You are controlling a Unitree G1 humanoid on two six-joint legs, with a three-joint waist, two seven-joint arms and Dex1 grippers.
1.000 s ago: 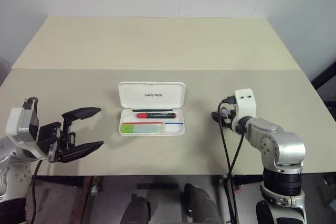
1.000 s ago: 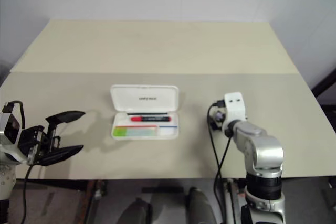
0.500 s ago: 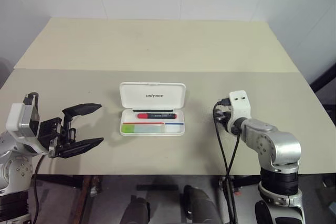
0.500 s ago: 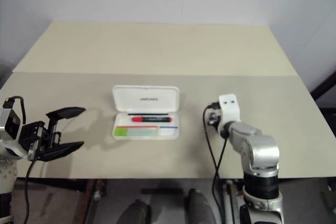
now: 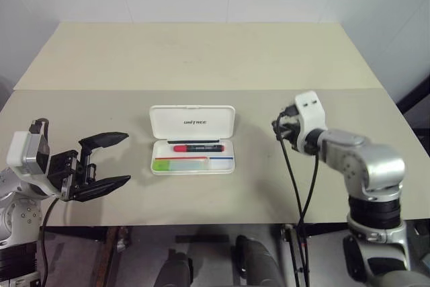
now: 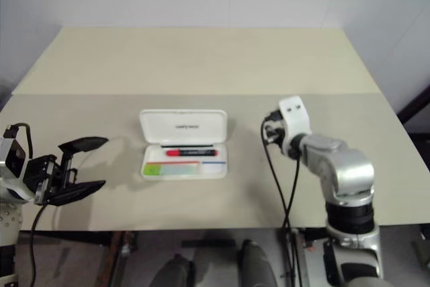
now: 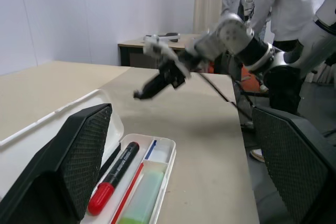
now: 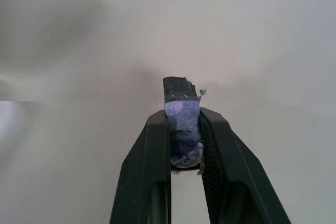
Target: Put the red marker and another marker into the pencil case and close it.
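Left gripper (image 5: 101, 162) at lower left of the head view, fingers spread wide, holding nothing, hovering over the table's left part. Right gripper (image 8: 184, 129) fingers pinched together; the wrist view shows a small dark, bluish-wrapped bit between the tips, can't tell what it is. Right arm sits right of centre in the head view, wrist above the table.

Pencil case (image 5: 192, 123) at centre, open, lid standing up at the far side with dark lettering. 2 items in the tray: red marker (image 5: 199, 147) in the far slot, a pale green block in the near slot, left end. Red and blue stripes run between them.

Table (image 5: 201, 58) is beige, with a seam across the middle; white wall behind. Left wrist view shows a person (image 7: 294, 3) in white standing past the table end.

Both items lie lengthwise along the case, left-right in frame. Red marker: red end left, black end right.
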